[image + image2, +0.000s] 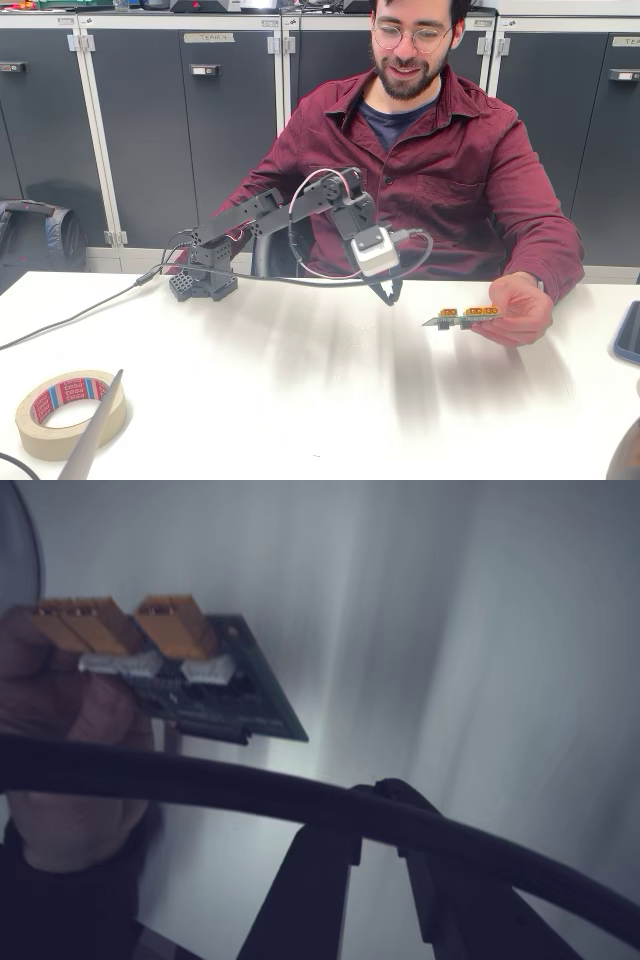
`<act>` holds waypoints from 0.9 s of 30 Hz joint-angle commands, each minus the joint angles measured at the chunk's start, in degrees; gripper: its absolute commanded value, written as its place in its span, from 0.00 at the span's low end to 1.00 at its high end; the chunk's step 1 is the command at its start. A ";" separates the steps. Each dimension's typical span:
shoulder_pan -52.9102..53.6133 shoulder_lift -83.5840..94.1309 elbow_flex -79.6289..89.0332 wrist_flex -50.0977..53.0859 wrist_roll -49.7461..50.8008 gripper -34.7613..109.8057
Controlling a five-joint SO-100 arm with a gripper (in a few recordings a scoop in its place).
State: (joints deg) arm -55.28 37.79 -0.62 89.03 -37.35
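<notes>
Black arm (265, 215) is seen stretched over the white table (300, 400), with the gripper (392, 295) pointed down and hung above the tabletop. In the wrist view the gripper (383, 788) fingers are seen brought together at the tips, with nothing pinched between them. A dark cable (200, 780) is draped across just in front of the tips.

The green board (462, 318) with orange connectors is held flat above the table in a person's hand (520, 308), right of the gripper in the fixed view, near but apart. In the wrist view the board (215, 685) is seen upper left, gripped at its far end by the hand (70, 730), with its free corner turned toward the gripper; no contact is made.

A tape roll (40, 435) is laid flat at the table's front left corner, well apart from the gripper. The person is seated behind the table, and grey cabinets (150, 130) are seen behind.
</notes>
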 commanded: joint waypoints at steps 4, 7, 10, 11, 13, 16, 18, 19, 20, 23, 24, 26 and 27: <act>3.52 2.72 2.02 -22.68 -2.55 0.21; 3.34 0.97 1.76 -29.09 -5.19 0.21; 2.64 1.05 4.57 -32.52 -12.30 0.21; 2.37 0.88 4.83 -32.52 -14.85 0.21; 1.76 0.18 4.57 -31.55 -20.21 0.21; 0.88 -0.62 4.57 -31.46 -23.38 0.21; 0.00 -2.02 3.96 -32.08 -23.64 0.21; -0.44 -2.72 3.69 -32.52 -23.38 0.21; -1.05 -3.25 3.52 -32.70 -22.94 0.21; -2.81 -4.13 3.34 -31.99 -21.36 0.21; -3.43 -4.48 3.34 -31.73 -21.09 0.21; -4.31 -5.62 3.16 -31.73 -20.21 0.21; -4.66 -6.33 3.08 -31.73 -19.69 0.21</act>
State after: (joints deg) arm -57.83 31.46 4.66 58.01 -58.18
